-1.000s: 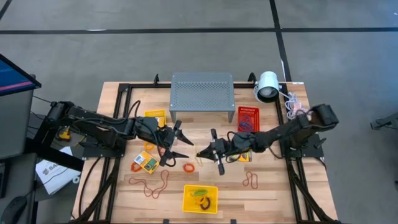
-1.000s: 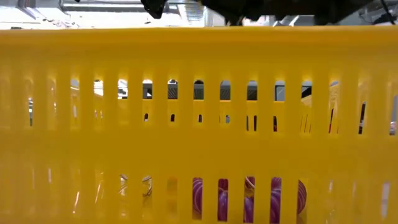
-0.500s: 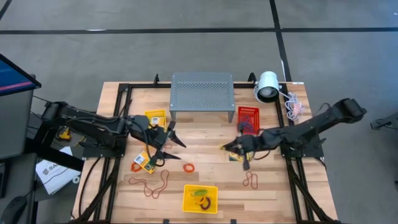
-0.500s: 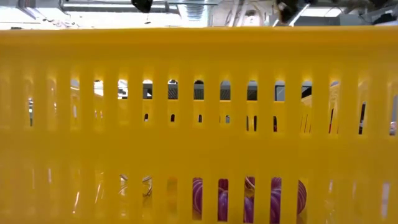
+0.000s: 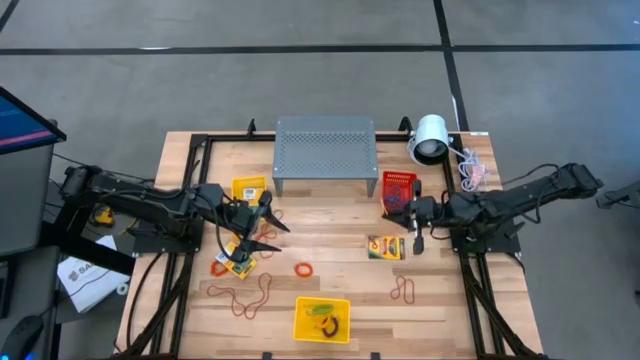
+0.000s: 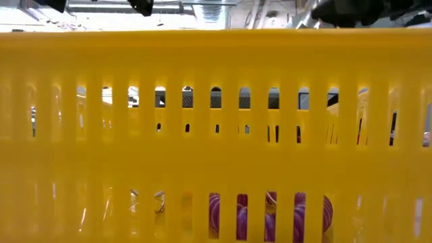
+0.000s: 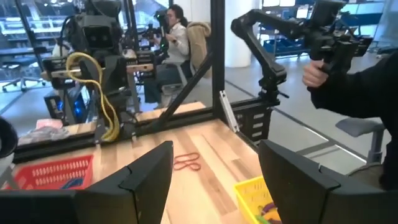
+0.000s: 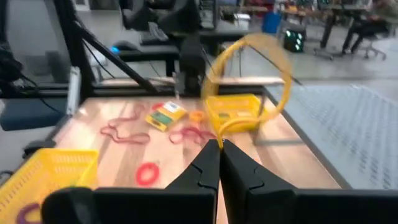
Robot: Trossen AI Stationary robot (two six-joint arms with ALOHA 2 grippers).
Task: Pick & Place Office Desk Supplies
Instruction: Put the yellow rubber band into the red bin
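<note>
One crayon box [image 5: 386, 247] lies flat on the wood right of centre, and another [image 5: 237, 262] lies left of centre. Rubber bands lie loose: an orange ring [image 5: 303, 269], a brown loop [image 5: 243, 297] and a red one [image 5: 404, 290]. My left gripper [image 5: 268, 228] hangs open above the table, just beyond the left crayon box; nothing is between its fingers [image 7: 214, 186]. My right gripper [image 5: 415, 240] is shut on a yellow rubber band, raised beside the right crayon box and close to the red basket [image 5: 399, 187].
A grey perforated stand [image 5: 325, 155] and a white lamp [image 5: 432, 138] stand at the far edge. One yellow basket [image 5: 249, 188] sits far left; another [image 5: 322, 319], at the near edge, fills the low view [image 6: 216, 135]. Beyond the table, a person's hand [image 7: 317, 71] holds a control arm.
My right gripper has drawn back from the table's middle toward the right edge, rising a little and staying shut. My left gripper has pulled back a short way toward the left edge, still open. The crayon boxes and bands lie where they were.
</note>
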